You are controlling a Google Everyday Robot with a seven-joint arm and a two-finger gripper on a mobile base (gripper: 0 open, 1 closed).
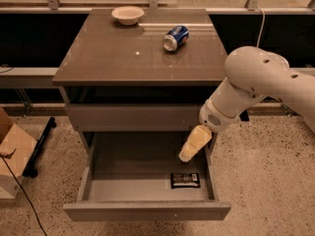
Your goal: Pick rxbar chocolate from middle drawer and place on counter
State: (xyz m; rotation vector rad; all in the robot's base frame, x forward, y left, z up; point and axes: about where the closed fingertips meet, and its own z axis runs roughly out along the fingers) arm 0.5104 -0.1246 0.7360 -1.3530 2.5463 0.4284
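The drawer (133,183) stands pulled right out, and that is what gives the arm (246,85) its way in from above. The floor is exposed all the way to the front panel.

The bar (185,180) lies flat on that floor in the front right corner, lettering up. It sits near the right wall and just behind the front panel. Lying flat and low like that, it offers only thin edges, so I judge a straight top-down approach is what it calls for.

The gripper (186,154) hangs over the right side of the drawer, angled down and a little left. Its tip is above and just behind the bar, apart from it, with no contact. Whether the claw is released or clenched I cannot tell from here, but nothing shows in its hold.

The arm comes in from the right and bends over the cabinet's corner. That keeps its bulk outside the drawer walls and to the right of the upper drawer front (133,116).

Up top, the counter (113,58) carries a can (175,37) on its side and a bowl (127,14), both toward the back. The near half looks free, so that is the likely landing spot.

This is the reach, and the pick is not yet made. The next move needs a short shift toward the front, then down onto the bar. The risk I see is that right wall, which leaves little room beside the bar.
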